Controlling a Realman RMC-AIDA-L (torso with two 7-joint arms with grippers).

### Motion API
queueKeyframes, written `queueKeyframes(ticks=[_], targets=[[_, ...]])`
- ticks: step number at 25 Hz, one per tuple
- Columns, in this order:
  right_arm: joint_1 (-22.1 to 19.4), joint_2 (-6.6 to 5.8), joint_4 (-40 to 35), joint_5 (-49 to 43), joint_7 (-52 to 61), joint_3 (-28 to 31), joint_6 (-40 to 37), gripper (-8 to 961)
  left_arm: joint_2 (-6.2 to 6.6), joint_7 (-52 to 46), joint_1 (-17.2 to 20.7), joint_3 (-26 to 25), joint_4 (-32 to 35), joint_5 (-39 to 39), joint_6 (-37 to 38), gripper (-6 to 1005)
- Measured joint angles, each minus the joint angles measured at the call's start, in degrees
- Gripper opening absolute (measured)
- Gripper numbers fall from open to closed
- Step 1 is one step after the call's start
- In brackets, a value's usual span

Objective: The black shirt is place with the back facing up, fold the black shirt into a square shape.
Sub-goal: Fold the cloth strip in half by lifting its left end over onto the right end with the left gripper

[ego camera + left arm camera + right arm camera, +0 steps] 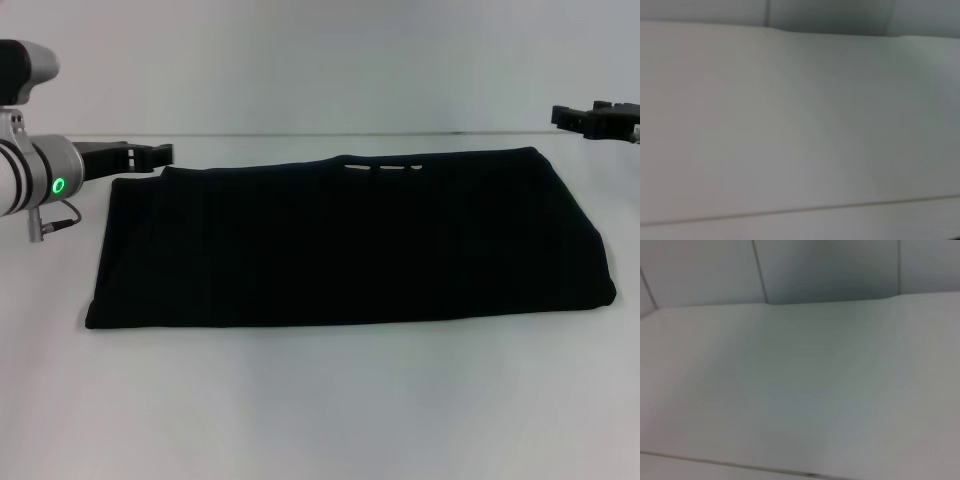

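Across the middle of the head view, the black shirt (350, 240) lies flat on the white table (320, 400), folded into a wide rectangle that runs from the left third of the frame nearly to the right edge. Its near edge is a straight fold line; its far edge sits close to the table's back edge. At the top centre of the cloth, a few small cream-white marks (382, 167) peek out along the far edge, too small to read.

At the upper left of the frame, the left gripper (150, 155) reaches in sideways, its dark fingers ending just beside the shirt's far left corner. They do not touch the cloth; whether they are spread or pressed together, I cannot tell. A green ring light (59, 185) glows on the silver arm behind it.

At the upper right edge, the right gripper (572, 116) hangs apart from the shirt's far right corner, holding nothing; its finger state cannot be told either.

Both wrist views show only bare white tabletop and wall.
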Motion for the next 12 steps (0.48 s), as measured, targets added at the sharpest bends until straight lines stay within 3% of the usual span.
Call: queueKeyframes(ticks=[2, 5, 10, 12], targets=[[-0.8, -1.23, -0.3, -0.2, 3.0, -0.5, -4.3, 674, 0.48, -2.4, 1.0, 0.0, 2.5, 0.0, 7.2, 592], [-3.0, -2.73, -3.1, -0.1, 9.0, -2.4, -15.4, 678, 1.23, -6.1, 2.5, -0.3, 6.8, 0.0, 18.5, 699], [-4.8, -2.75, -6.3, 0.0, 11.0, -2.9, -25.5, 685, 3.89, -13.0, 5.0, -1.1, 10.9, -1.5, 37.4, 857], [-5.3, -2.56, -6.6, 0.0, 10.8, -2.9, -27.9, 688, 4.41, -13.6, 5.3, -1.7, 10.9, -1.7, 39.9, 888]])
